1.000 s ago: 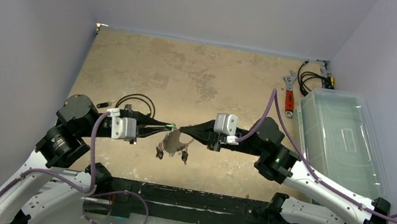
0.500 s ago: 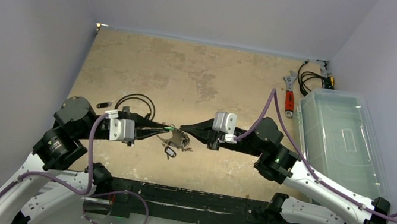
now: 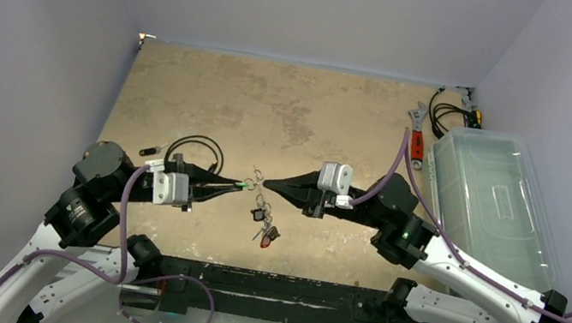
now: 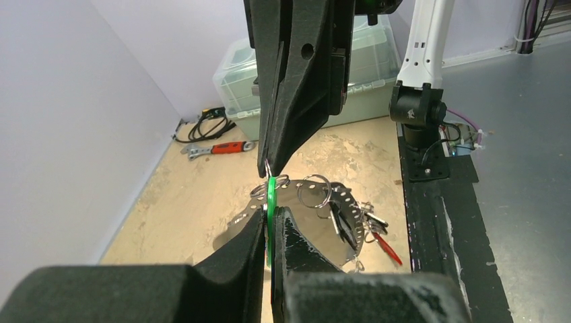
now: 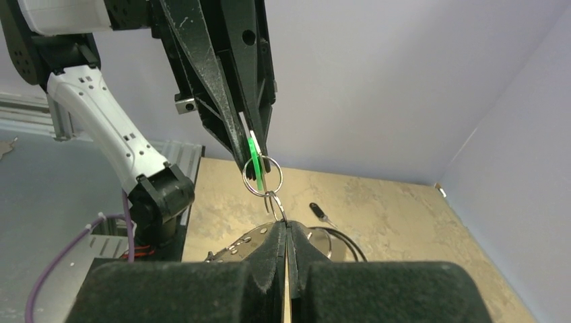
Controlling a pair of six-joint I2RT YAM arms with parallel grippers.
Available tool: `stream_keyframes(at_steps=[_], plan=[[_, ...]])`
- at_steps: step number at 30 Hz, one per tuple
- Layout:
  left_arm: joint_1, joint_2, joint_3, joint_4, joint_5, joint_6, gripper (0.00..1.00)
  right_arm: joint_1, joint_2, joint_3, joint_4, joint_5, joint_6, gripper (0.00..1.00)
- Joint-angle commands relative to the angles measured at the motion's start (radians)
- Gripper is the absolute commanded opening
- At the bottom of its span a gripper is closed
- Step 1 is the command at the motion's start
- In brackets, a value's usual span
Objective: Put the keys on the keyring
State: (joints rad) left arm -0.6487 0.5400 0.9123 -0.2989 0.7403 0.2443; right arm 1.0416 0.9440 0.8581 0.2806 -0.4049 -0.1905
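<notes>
Both reach inward — left pincer point(image 3: 243, 183) on keys point(image 4: 271, 196), facing right pincer point(image 3: 264, 185).

Both arms stretched inward, left tool point(image 3: 242, 184) clamped, right tool point(image 3: 265, 184) clamped, tips nearly meeting

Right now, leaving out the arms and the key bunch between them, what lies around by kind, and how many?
Black cable coils: 2
Red-handled wrench: 1
Clear lidded bin: 1
Small dark stick-like item: 1
Total: 5
</notes>
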Motion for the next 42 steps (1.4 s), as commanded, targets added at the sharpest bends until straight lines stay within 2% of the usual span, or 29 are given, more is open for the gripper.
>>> stream_keyframes(at_steps=[1,5,16,23,26,29,32,36,38,42], plan=[[-0.002,-0.017,0.012,0.116,0.027,-0.039,0.00,-0.015,-0.023,-0.010,0.061,0.066,0.017,0.00],[-0.003,0.024,0.028,0.189,0.012,-0.107,0.00,-0.015,0.020,0.014,0.025,0.096,0.015,0.02],[-0.003,0.138,0.092,0.234,-0.082,-0.282,0.00,-0.015,0.010,0.023,0.009,0.178,0.011,0.38],[-0.003,0.183,0.119,0.214,-0.251,-0.319,0.00,-0.015,-0.055,0.015,-0.034,0.262,0.005,0.46],[-0.003,0.202,0.139,0.200,-0.319,-0.337,0.00,-0.014,-0.090,0.005,-0.052,0.323,0.006,0.46],[-0.003,0.213,0.141,0.211,-0.374,-0.366,0.00,-0.015,-0.114,-0.014,-0.041,0.321,0.014,0.46],[-0.003,0.232,0.145,0.224,-0.450,-0.431,0.00,-0.014,-0.088,-0.022,-0.009,0.263,0.036,0.47],[-0.003,0.271,0.163,0.218,-0.503,-0.529,0.00,-0.014,-0.022,-0.029,0.089,0.267,0.110,0.49],[-0.003,0.290,0.173,0.207,-0.529,-0.554,0.00,-0.014,0.011,-0.040,0.170,0.265,0.157,0.50],[-0.003,0.314,0.174,0.202,-0.570,-0.566,0.00,-0.011,0.094,-0.024,0.269,0.165,0.198,0.50]])
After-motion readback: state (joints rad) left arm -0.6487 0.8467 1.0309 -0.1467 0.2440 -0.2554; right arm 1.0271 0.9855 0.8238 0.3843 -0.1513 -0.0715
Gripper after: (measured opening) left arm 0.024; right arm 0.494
